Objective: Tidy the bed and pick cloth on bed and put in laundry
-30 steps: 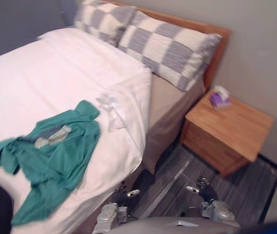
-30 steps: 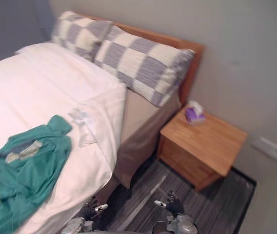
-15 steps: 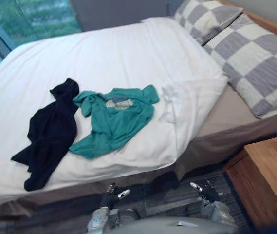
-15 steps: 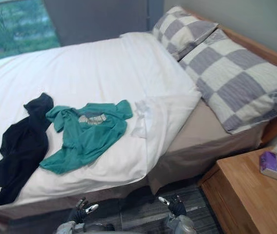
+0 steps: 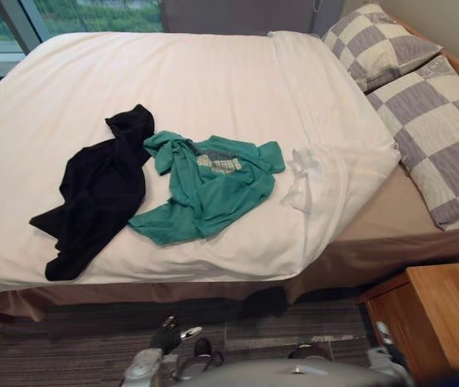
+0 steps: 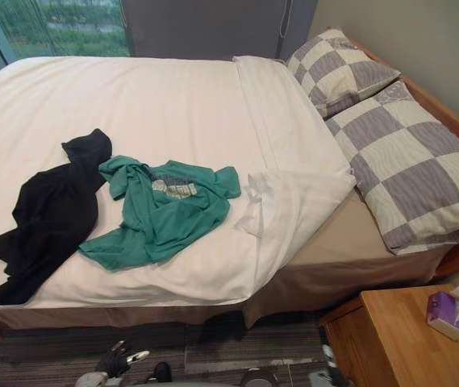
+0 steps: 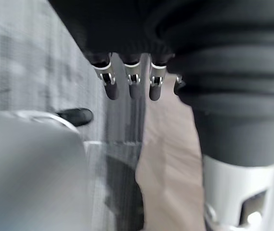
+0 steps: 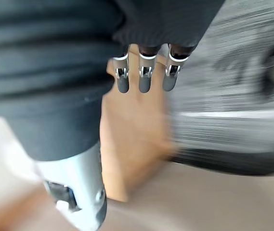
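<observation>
White bed, green shirt beside black garment, left hand and right hand relaxed, empty

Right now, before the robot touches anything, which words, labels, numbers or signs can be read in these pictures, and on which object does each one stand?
No text can be read in these pictures.
green shirt: a pale printed patch on its chest, too small to read.
tissue box on the nightstand: any print is too small to read.
black garment, checked pillows, white duvet: no print visible.
</observation>
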You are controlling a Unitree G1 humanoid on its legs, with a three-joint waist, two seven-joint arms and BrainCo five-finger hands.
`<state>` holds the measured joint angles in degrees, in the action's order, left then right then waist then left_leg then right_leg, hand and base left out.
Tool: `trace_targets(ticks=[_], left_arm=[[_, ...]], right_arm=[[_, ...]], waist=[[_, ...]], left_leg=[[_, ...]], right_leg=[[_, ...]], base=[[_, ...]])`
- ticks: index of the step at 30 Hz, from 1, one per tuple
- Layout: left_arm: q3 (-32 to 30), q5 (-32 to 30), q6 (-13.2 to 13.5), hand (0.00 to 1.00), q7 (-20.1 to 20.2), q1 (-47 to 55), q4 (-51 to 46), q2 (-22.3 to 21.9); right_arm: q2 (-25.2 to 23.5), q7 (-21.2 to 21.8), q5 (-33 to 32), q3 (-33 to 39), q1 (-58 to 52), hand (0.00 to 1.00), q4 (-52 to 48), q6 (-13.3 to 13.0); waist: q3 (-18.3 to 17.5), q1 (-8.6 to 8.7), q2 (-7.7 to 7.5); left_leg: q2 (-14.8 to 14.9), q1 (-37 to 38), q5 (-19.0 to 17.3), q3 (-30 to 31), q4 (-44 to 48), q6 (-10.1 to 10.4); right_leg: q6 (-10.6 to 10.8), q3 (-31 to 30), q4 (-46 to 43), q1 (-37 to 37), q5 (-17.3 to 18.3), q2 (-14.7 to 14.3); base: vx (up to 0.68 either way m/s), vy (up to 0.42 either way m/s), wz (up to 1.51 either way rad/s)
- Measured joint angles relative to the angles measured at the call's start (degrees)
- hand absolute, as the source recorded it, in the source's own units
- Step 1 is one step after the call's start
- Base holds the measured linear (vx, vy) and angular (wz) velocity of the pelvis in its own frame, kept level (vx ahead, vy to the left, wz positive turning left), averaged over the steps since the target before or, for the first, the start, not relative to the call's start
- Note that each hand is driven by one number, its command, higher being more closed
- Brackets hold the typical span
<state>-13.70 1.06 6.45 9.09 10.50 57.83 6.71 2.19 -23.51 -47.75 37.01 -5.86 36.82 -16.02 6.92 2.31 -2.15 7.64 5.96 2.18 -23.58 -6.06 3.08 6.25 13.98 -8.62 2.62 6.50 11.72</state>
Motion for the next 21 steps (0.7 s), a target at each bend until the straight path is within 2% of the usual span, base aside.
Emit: trace_targets(ticks=[2, 3, 5, 6, 7, 8, 10, 11, 12, 14, 15, 16, 17, 19, 20, 21], left_arm=[[-0.3, 0.1, -0.1, 0.00, 0.5, 1.3, -0.9, -0.8], [-0.4, 0.4, -0.2, 0.00, 0.5, 2.0, -1.8, -1.1], [-0.6, 0.7, 0.0, 0.00, 0.6, 3.4, -3.9, -2.0], [-1.0, 0.7, 0.1, 0.00, 1.1, 4.1, -5.0, -2.3], [-2.9, 0.7, 0.6, 0.00, 2.0, 4.9, -6.1, -2.7], [-4.1, 0.7, 1.0, 0.00, 2.3, 6.0, -6.9, -2.9], [-5.5, 0.9, 2.2, 0.00, 2.4, 7.7, -6.9, -3.0], [-5.5, 1.5, 3.0, 0.00, 2.6, 8.3, -6.9, -3.0], [-5.5, 1.7, 3.5, 0.00, 2.7, 8.4, -6.8, -3.0], [-5.3, 1.8, 5.0, 0.00, 3.1, 8.4, -6.3, -3.1], [-4.4, 1.8, 5.8, 0.00, 3.2, 8.4, -5.4, -3.1], [-3.5, 1.9, 6.2, 0.00, 3.2, 8.3, -4.4, -2.7], [-2.5, 1.9, 6.2, 0.00, 3.1, 8.3, -4.1, -2.3], [1.4, 2.8, 6.2, 0.00, 3.0, 8.2, -2.9, -0.2], [2.5, 2.9, 6.2, 0.00, 3.1, 8.2, -2.4, 0.3], [4.1, 2.9, 5.8, 0.00, 3.1, 8.2, -1.8, 1.0]], right_arm=[[2.1, -5.4, 5.9, 3.3, -0.2, 0.00, -13.7, -0.7], [3.1, -8.3, 12.2, 2.9, -0.5, 0.00, -19.3, -5.7], [2.9, -15.9, 31.6, 2.6, -2.2, 0.00, -37.8, -16.8], [2.8, -18.1, 37.5, 2.7, -2.9, 0.00, -44.8, -20.1], [2.2, -19.5, 45.0, 3.0, -4.5, 0.00, -51.9, -25.0], [1.5, -19.7, 48.8, 3.0, -5.9, 0.00, -55.4, -28.1], [-1.0, -17.4, 53.6, 1.3, -7.1, 0.00, -59.6, -31.9], [-1.5, -15.5, 55.3, -0.8, -8.3, 0.00, -62.2, -32.4], [-1.3, -14.4, 56.6, -2.1, -8.4, 0.00, -63.9, -32.0], [0.2, -10.6, 60.0, -7.7, -8.2, 0.00, -68.6, -28.3], [2.0, -7.5, 61.7, -13.8, -7.9, 0.00, -70.3, -25.2], [3.6, -5.1, 64.7, -20.5, -7.9, 0.00, -71.3, -19.9], [4.3, -3.9, 66.0, -23.6, -7.9, 0.00, -71.3, -17.0], [7.2, -0.6, 71.5, -33.4, -7.3, 0.00, -69.2, -6.1], [8.2, -0.1, 73.2, -34.2, -6.7, 0.00, -67.2, -3.9], [10.7, 1.0, 70.8, -34.2, -4.4, 0.00, -61.7, 4.1]], waist=[[-0.5, 0.54, 1.17], [-0.6, 0.41, 1.35], [-1.5, 0.50, 1.30], [-1.9, 0.53, 0.92], [-2.5, 0.65, 0.49], [-2.8, 0.83, -0.12], [-3.3, 1.71, -0.93], [-3.5, 1.84, -0.81], [-3.6, 1.90, -0.88], [-3.7, 1.83, -0.63], [-3.7, 1.68, -0.33], [-3.9, 1.61, -0.21], [-4.0, 1.52, -0.20], [-3.9, 1.24, 0.05], [-3.9, 1.09, 0.06], [-3.9, 1.16, 0.04]], left_leg=[[0.9, 1.4, 0.1, -3.1, -0.2, 0.9], [1.5, 2.0, 0.5, -4.1, -0.2, 1.6], [2.0, 2.4, 0.2, -4.3, -0.2, 2.0], [2.2, 2.1, 0.2, -4.4, -0.2, 2.2], [2.4, 2.0, 0.2, -4.4, -0.2, 2.5], [2.5, 1.9, 0.4, -4.3, -0.2, 2.9], [2.4, 1.9, 0.8, -4.3, -0.2, 3.0], [2.4, 2.1, 0.6, -4.3, -0.2, 3.2], [2.4, 2.1, 0.5, -4.3, -0.2, 3.2], [2.2, 1.9, 0.5, -4.1, -0.2, 3.2], [1.9, 1.7, 0.5, -3.9, -0.2, 3.1], [1.6, 1.3, 0.6, -3.4, -0.2, 2.9], [1.5, 1.1, 0.7, -3.1, -0.2, 2.8], [1.2, 0.5, 1.1, -2.0, -0.2, 2.6], [1.0, 0.4, 1.2, -1.8, -0.2, 2.5], [0.5, -0.2, 1.4, -0.8, -0.2, 2.2]], right_leg=[[0.0, 0.1, 0.8, 1.3, 0.0, -0.5], [0.0, 0.1, 1.3, 2.2, 0.0, -0.9], [0.0, 0.3, 2.0, 2.7, 0.0, -1.5], [0.0, 0.4, 2.4, 2.6, 0.0, -1.7], [0.0, 0.6, 2.9, 2.7, 0.0, -2.1], [0.0, 0.6, 3.1, 2.7, 0.0, -2.3], [0.0, 0.5, 3.2, 2.9, 0.0, -2.6], [0.1, 0.1, 3.3, 2.9, -0.1, -2.6], [0.2, 0.1, 3.4, 2.9, -0.2, -2.7], [0.5, 0.0, 4.0, 3.0, -0.7, -2.5], [0.6, 0.0, 4.3, 3.0, -0.8, -2.4], [0.7, 0.1, 4.5, 3.0, -0.9, -2.4], [0.7, 0.2, 4.5, 2.9, -0.9, -2.4], [0.7, 0.6, 4.9, 2.5, -1.1, -2.2], [0.7, 0.8, 5.3, 2.7, -1.0, -2.1], [0.7, 1.1, 5.9, 3.0, -1.0, -1.7]], base=[[0.09, -0.057, -0.11], [0.08, -0.030, -0.08], [0.06, -0.036, -0.03], [0.06, -0.030, 0.02], [0.10, -0.031, 0.00], [0.10, -0.022, -0.01], [0.10, -0.006, -0.08], [0.06, 0.002, -0.13], [0.03, 0.001, -0.09], [0.01, 0.011, 0.02], [0.00, 0.034, 0.09], [-0.01, 0.029, 0.13], [0.00, 0.013, 0.21], [-0.02, 0.006, 0.20], [-0.03, 0.018, 0.24], [-0.03, 0.030, 0.28]])
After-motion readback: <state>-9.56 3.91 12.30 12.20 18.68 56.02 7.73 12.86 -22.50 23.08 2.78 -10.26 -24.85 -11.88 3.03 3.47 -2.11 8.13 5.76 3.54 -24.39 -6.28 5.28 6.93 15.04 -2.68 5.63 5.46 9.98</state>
